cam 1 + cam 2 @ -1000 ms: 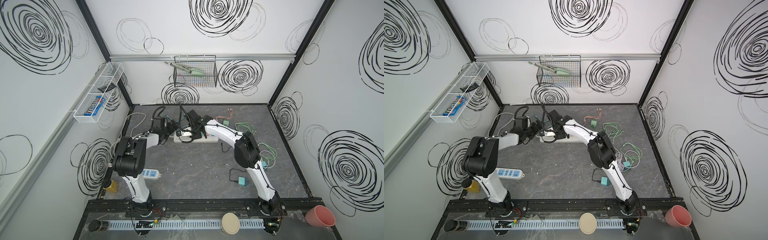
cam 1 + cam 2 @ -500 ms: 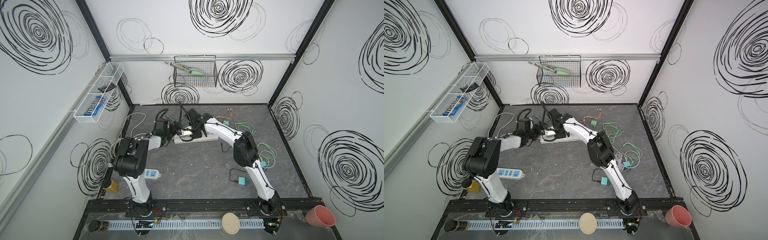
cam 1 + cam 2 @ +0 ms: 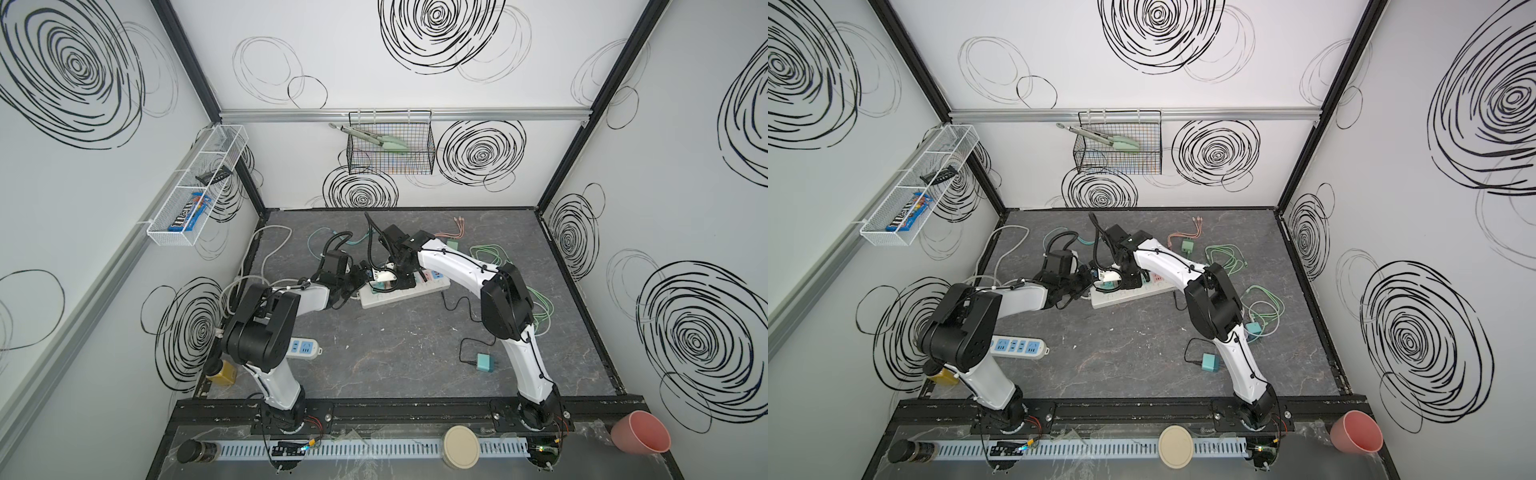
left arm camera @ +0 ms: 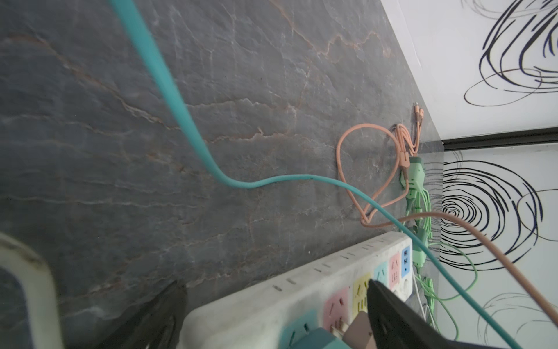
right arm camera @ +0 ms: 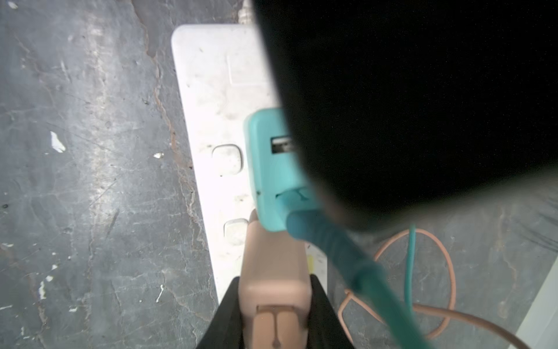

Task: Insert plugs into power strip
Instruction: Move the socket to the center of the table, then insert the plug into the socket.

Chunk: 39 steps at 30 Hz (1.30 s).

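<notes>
The white power strip [image 3: 432, 286] [image 3: 1144, 296] lies at the back of the table. My right gripper [image 5: 273, 305] [image 3: 394, 281] is shut on a pink plug [image 5: 271, 272], which stands over the strip with its prongs at the pink socket [image 4: 336, 305]. A teal plug [image 5: 268, 169] [image 4: 317, 340] sits in the socket beside it, and its teal cable [image 4: 169, 90] runs off across the table. My left gripper [image 4: 271, 323] [image 3: 365, 277] is open at the strip's left end, one finger [image 4: 398, 320] over the sockets. A black blur hides the upper right of the right wrist view.
A loose teal plug [image 3: 484, 362] [image 3: 1209, 362] lies at the front right. A mint green plug [image 3: 1187, 248], orange cable [image 4: 371, 181] and green cables [image 3: 1262, 307] lie at the back right. A blue-and-white second strip [image 3: 1017, 347] lies at the front left.
The left arm has shifted slightly at the strip's left end. The right gripper stays shut on the pink plug over the strip.
</notes>
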Tool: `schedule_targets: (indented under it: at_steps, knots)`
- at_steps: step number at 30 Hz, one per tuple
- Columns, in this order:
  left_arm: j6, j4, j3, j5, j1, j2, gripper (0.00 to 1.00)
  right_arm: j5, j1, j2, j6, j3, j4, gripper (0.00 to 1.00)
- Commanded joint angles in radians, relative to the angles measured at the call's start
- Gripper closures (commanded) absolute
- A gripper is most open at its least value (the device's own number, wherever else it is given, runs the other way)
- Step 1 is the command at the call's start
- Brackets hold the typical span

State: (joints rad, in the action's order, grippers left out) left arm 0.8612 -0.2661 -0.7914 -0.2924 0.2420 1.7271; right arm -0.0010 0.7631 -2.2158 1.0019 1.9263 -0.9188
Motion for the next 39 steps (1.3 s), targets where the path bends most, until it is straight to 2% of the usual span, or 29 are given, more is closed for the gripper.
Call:
schedule_targets:
  at_steps: [1, 5, 9, 14, 20, 21, 25, 26, 27, 28, 33, 39]
  knots:
    - [-0.045, 0.0, 0.008, -0.017, -0.032, -0.044, 0.04, 0.147, -0.002, -0.07, 0.026, -0.032, -0.077, 1.0]
    - [-0.069, 0.015, 0.002, -0.026, -0.036, -0.03, 0.04, 0.179, 0.006, -0.108, 0.07, 0.056, -0.089, 1.0]
    - [-0.042, -0.024, 0.018, -0.047, -0.035, -0.004, 0.04, 0.121, 0.014, -0.199, 0.086, 0.178, -0.129, 1.0]
    - [-0.044, -0.024, 0.011, -0.062, -0.035, 0.017, 0.04, 0.094, 0.004, -0.281, 0.107, 0.17, -0.114, 1.0]
    - [-0.056, -0.013, 0.011, -0.056, -0.035, 0.036, 0.04, 0.095, 0.0, -0.348, 0.099, 0.248, -0.087, 1.0]
    - [-0.056, -0.013, 0.011, -0.057, -0.036, 0.041, 0.04, 0.091, -0.001, -0.346, 0.087, 0.266, -0.077, 0.95]
    - [-0.054, -0.016, 0.004, -0.063, -0.051, 0.047, 0.04, 0.032, 0.0, -0.302, 0.043, 0.313, -0.095, 0.55]
    - [-0.054, -0.017, 0.004, -0.063, -0.054, 0.046, 0.04, 0.024, -0.001, -0.283, 0.035, 0.303, -0.089, 0.38]
    - [-0.054, -0.018, 0.005, -0.062, -0.058, 0.044, 0.04, 0.018, -0.005, -0.26, 0.035, 0.283, -0.079, 0.1]
    - [-0.054, -0.019, 0.006, -0.063, -0.061, 0.042, 0.04, 0.017, -0.007, -0.235, 0.037, 0.257, -0.063, 0.02]
    - [-0.054, -0.018, 0.004, -0.065, -0.066, 0.034, 0.04, -0.049, -0.044, -0.157, 0.061, 0.175, -0.052, 0.03]
    - [-0.063, -0.007, 0.008, -0.05, -0.075, 0.01, 0.04, -0.041, -0.093, -0.096, 0.07, 0.045, -0.026, 0.03]
